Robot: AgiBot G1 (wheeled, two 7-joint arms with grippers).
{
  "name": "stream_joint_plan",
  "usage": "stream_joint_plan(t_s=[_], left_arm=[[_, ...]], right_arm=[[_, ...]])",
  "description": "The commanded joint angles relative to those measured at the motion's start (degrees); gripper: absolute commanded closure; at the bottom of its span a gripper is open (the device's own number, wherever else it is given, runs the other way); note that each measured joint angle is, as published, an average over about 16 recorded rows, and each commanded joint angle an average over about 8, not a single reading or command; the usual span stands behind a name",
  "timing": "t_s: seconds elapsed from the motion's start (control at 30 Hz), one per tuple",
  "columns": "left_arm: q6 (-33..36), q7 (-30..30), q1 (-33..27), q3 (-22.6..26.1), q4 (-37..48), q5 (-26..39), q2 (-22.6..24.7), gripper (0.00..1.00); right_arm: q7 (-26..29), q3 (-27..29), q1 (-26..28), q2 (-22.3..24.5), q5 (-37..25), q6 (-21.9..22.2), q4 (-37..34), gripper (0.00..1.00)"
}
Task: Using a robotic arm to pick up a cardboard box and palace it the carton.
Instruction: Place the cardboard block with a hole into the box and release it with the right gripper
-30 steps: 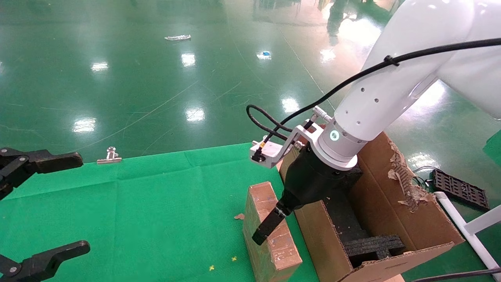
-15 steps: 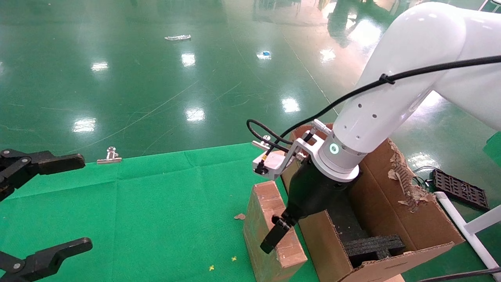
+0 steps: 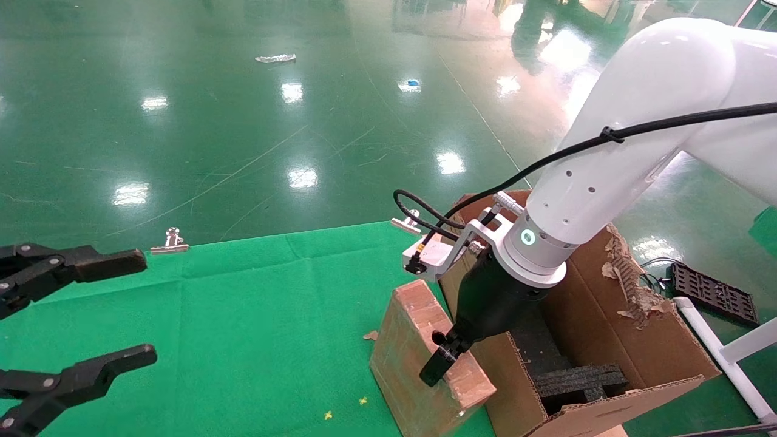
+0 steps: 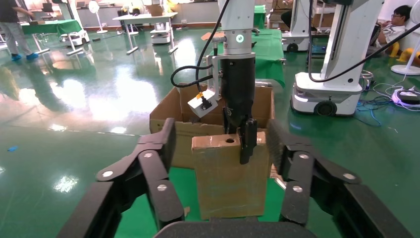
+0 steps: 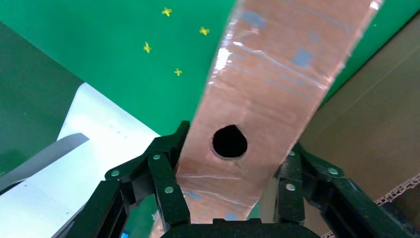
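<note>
While the right gripper pinches the box top edge, seemingly firmly, lift clear before swinging over the carton beside it; left gripper idles spread.

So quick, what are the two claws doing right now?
Left gripper: open, holding nothing, off to the left over the green cloth.
Right gripper: shut on the box, beside the carton.

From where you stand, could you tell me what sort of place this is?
Probably a robotics lab or factory hall: glossy green epoxy floor, other white wheeled robot bases, and distant green-clothed work tables.
</note>
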Motion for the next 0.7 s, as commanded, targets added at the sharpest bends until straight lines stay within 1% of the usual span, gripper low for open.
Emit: stream_joint_plan(t_s=[0.03,0.2,0.33,0.53,0.7], left_arm=[[0.0,0.0,0.0,0.0,0.0,0.0,0.0,1.00],[0.0,0.0,0.0,0.0,0.0,0.0,0.0,1.00],[0.0,0.0,0.0,0.0,0.0,0.0,0.0,1.00],[0.0,0.0,0.0,0.1,0.0,0.0,0.0,1.00],[0.0,0.0,0.0,0.1,0.0,-0.1,0.0,1.00]], right_arm=[[0.1,-0.1,0.0,0.2,-0.2,0.1,0.1,1.00],[-1.6,1.1,0.4,1.8,1.0,0.9,-0.2,1.00],[-5.1,3.2,2.5,4.0,2.5,1.7,-1.9,1.00],[-12.3,7.8,8.8,8.8,3.3,4.0,-7.0,1.00],[-16.6,9.9,14.1,11.8,0.8,5.0,-12.4,1.00]])
